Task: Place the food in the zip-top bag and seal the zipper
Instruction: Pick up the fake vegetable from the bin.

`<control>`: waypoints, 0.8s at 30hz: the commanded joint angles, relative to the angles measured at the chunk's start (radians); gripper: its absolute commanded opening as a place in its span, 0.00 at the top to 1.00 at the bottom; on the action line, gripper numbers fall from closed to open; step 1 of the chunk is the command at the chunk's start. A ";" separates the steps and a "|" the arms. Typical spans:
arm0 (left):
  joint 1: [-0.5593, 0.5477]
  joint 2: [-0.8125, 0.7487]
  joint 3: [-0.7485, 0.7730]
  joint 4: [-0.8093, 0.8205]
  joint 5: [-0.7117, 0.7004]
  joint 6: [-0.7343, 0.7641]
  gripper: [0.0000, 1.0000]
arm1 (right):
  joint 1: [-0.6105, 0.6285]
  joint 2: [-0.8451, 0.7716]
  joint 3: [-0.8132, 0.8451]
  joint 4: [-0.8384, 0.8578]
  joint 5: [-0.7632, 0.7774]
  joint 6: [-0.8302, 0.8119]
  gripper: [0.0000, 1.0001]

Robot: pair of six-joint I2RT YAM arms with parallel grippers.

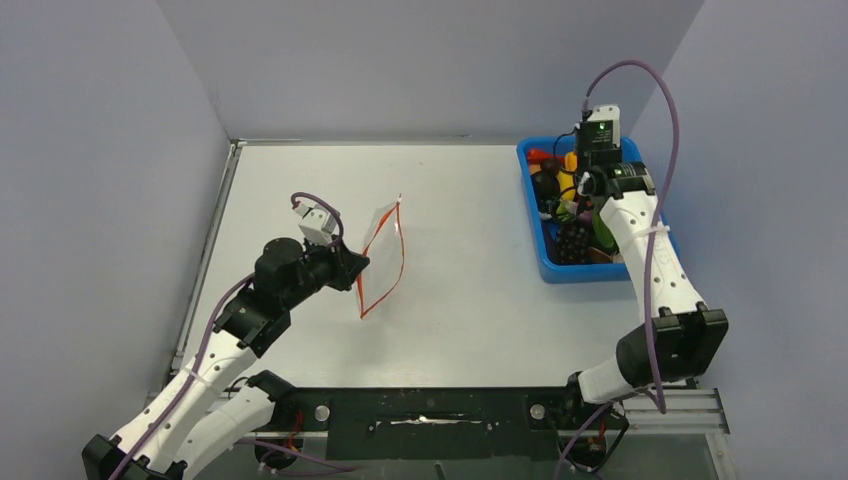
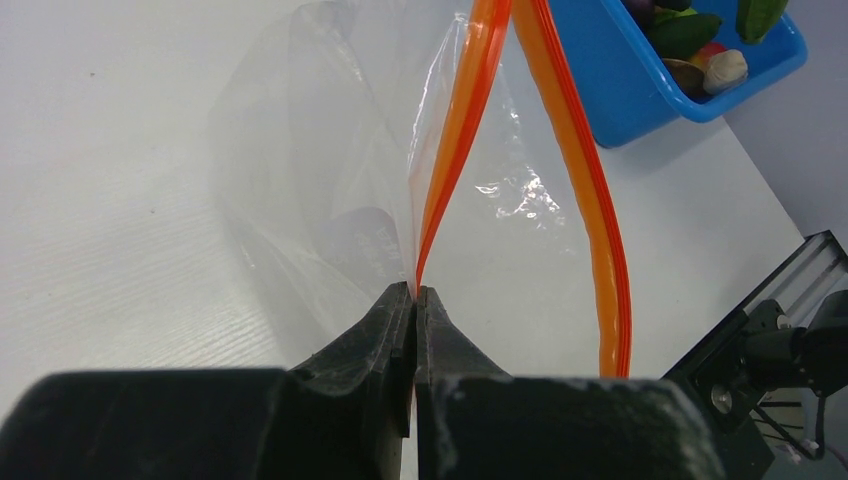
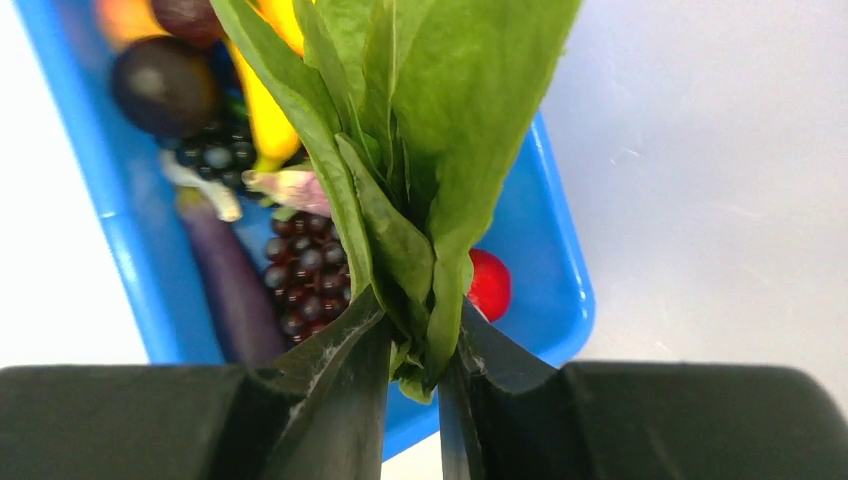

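The left gripper [image 1: 352,268] is left of the middle of the table [image 1: 480,210]. Its jaws are pressed together on the middle of one side of the bag's mouth. In the left wrist view the fingertips [image 2: 390,315] pinch only one half of the zipper [image 2: 465,130], partway along it. The halves part from the zipper's two ends, away from the pinch, so the mouth gapes open (one half rises nearly straight, the other bows out to the right). The clear film stands up on edge rather than lying flat. In the top view I cannot tell whether the zipper's lower bend touches the table.

Bare table lies between the bag and the bin [image 1: 580,272], and the two are well apart. The bin sits at the far right of the table.

The right gripper [image 3: 418,325] is over the bin, its jaws clamped on the stem end of a leafy green [image 3: 450,120]. The leaves spread away from the fingers above the bin's contents. Whether the leaf tips touch anything below is not clear.

The other food lies in the bin beneath and to the left of the leaves:
- a dark round fruit [image 3: 165,85]
- a banana [image 3: 262,115]
- a cluster of dark berries [image 3: 300,275]
- an aubergine [image 3: 232,290] along the bin's left wall
- a red piece [image 3: 490,285] just right of the gripper
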 commanded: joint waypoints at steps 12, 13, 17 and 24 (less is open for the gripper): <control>-0.008 -0.035 0.124 -0.079 -0.043 -0.137 1.00 | 0.029 -0.442 -0.213 0.315 -0.591 0.008 0.81; -0.008 -0.029 0.133 -0.083 -0.043 -0.145 1.00 | 0.032 -0.468 -0.232 0.348 -0.629 0.014 0.81; -0.007 0.008 0.188 -0.099 -0.032 -0.185 1.00 | 0.046 -0.566 -0.318 0.483 -0.709 0.093 0.82; -0.007 0.040 0.228 -0.090 -0.026 -0.265 1.00 | 0.060 -0.581 -0.356 0.606 -0.996 0.211 0.81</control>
